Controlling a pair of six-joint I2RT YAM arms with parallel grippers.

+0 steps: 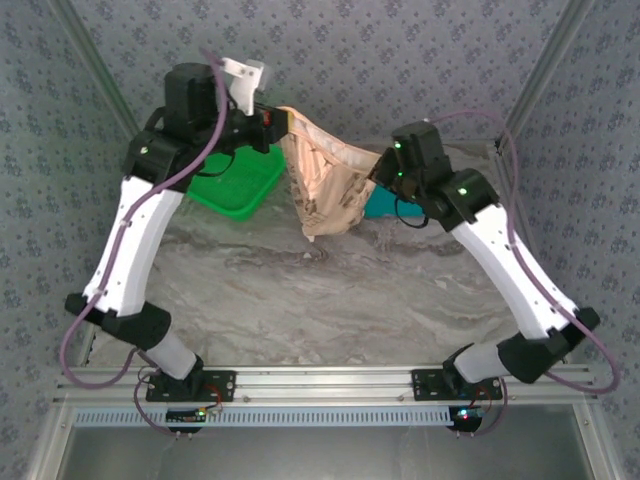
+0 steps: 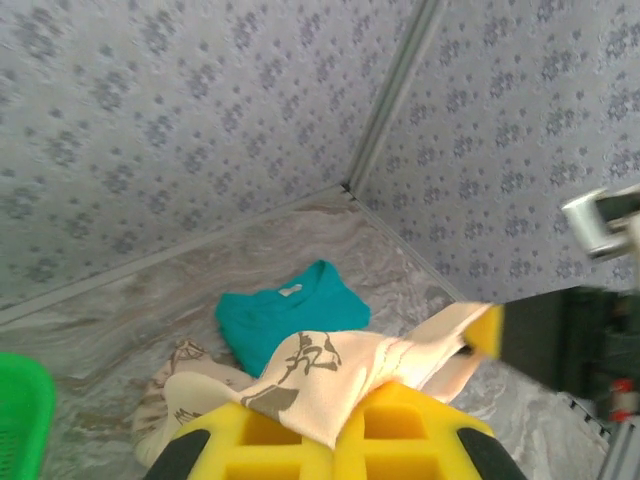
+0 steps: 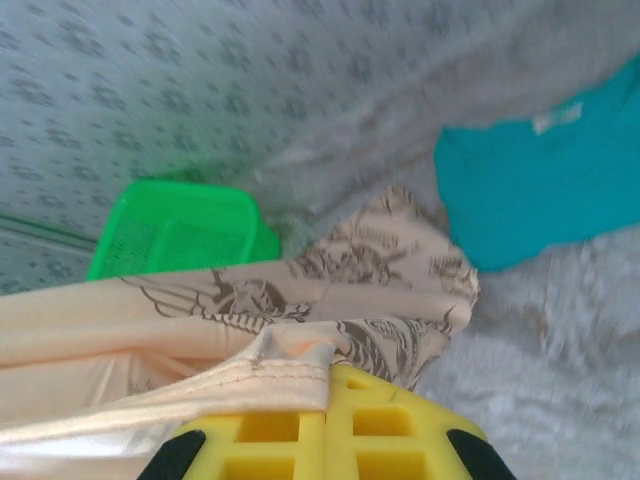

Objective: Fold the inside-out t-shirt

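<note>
2 sets of jaws, left and right, are clamped on the inside-out t-shirt (image 1: pixel 325 195), which is held bunched and hanging above the worktop (image 1: pixel 300 300). No fold is visible; spreading flat and all folding are judged outstanding.

So both arms are reared up with elbows flared wide, left arm (image 1: pixel 135 235) and right arm (image 1: pixel 505 255) leaning inward. The left tool (image 1: pixel 268 122) and right tool (image 1: pixel 380 170) point toward each other, each with yellow fingers (image 2: pixel 420 435) pinched tight on the peach-beige printed cloth t-shirt (image 1: pixel 320 190).
</note>
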